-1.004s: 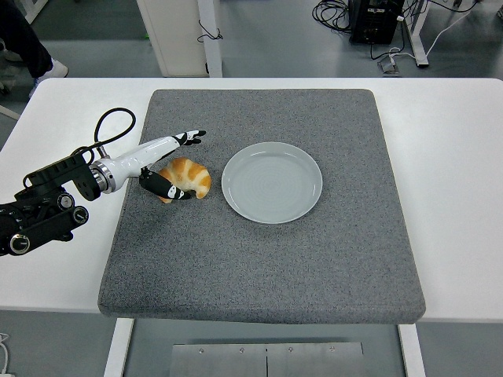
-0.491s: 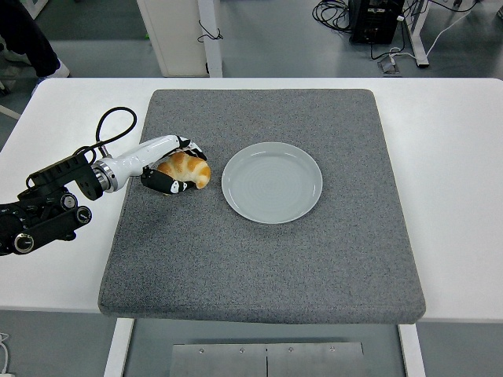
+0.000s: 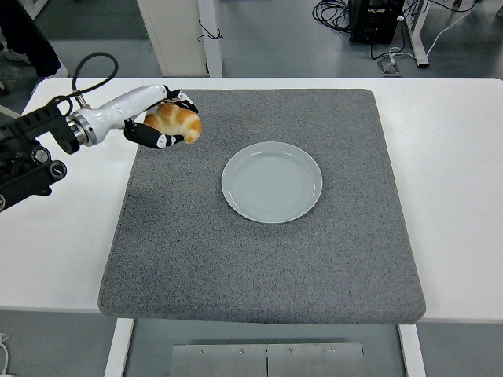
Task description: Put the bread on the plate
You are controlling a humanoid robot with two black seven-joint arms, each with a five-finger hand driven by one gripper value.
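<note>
The left hand (image 3: 163, 119) has its fingers curled around the bread (image 3: 174, 122), holding it up-left of the plate (image 3: 272, 182), which lies on the grey mat (image 3: 259, 259) covering the white surface (image 3: 456, 196). No writing is legible.

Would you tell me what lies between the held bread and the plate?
Only bare grey mat, in the head view, separates the bread in the left hand from the plate.

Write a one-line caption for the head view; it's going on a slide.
Left hand holds a croissant over the grey mat, left of the empty plate.
</note>
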